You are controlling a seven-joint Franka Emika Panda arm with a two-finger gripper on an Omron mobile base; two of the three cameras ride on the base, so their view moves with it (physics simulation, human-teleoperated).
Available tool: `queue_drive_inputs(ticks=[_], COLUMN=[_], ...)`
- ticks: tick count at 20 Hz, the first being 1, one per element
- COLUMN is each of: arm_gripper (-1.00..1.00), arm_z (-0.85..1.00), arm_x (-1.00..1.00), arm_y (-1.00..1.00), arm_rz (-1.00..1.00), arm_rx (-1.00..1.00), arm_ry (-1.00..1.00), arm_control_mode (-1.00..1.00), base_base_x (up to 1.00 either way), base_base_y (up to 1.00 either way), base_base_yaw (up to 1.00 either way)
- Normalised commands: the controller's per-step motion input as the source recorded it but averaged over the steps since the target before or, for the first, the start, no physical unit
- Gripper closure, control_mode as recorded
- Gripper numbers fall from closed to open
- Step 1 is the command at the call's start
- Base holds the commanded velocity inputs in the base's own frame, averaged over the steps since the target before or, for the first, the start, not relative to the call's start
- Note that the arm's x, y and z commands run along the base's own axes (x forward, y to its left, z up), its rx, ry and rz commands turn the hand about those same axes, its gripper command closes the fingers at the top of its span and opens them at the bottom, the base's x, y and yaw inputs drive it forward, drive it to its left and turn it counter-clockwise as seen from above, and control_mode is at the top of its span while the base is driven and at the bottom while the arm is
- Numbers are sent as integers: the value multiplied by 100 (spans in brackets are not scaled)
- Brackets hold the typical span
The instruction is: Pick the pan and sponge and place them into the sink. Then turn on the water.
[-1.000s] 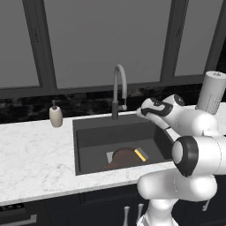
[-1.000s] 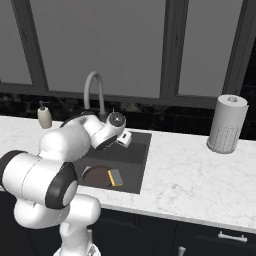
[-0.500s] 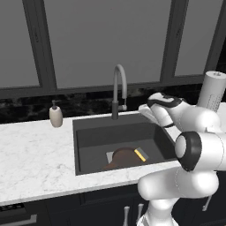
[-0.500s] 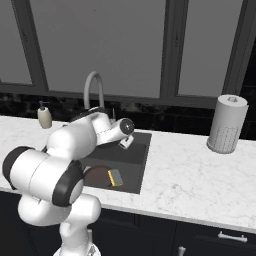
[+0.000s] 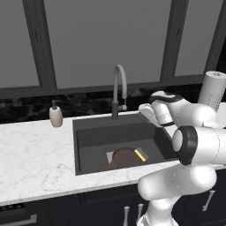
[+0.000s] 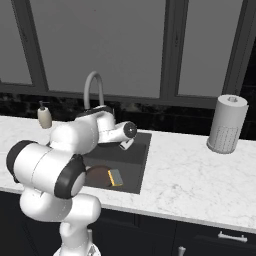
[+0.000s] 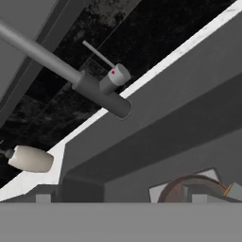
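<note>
Pan [image 5: 125, 156] and sponge [image 5: 141, 154] already down in the sink [image 5: 88, 134], so on to the water: end effector [image 6: 126, 145] released and apparently empty, needing to reach the faucet [image 5: 119, 90] lever [image 7: 99, 55] at eleven o'clock.

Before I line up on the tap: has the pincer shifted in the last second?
Yes. In the left base view the hand has drifted slightly up. The pan and sponge lie in the sink.
</note>
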Motion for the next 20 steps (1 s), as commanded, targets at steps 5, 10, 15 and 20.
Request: queue_drive_inputs(ticks=[5,10,15,20], arm_gripper=[-100,-100,-100,-100], arm_z=[0,0,0,0], arm_x=[14,19,18,30], arm_y=[2,11,10,4], arm_rz=[0,0,0,0], arm_rx=[3,4,4,8], arm_ry=[-1,-2,-8,-4], arm_control_mode=[-100,-100,-100,-100], base_base_x=[0,0,0,0], base_base_y=[0,0,0,0], base_base_yaw=[0,0,0,0])
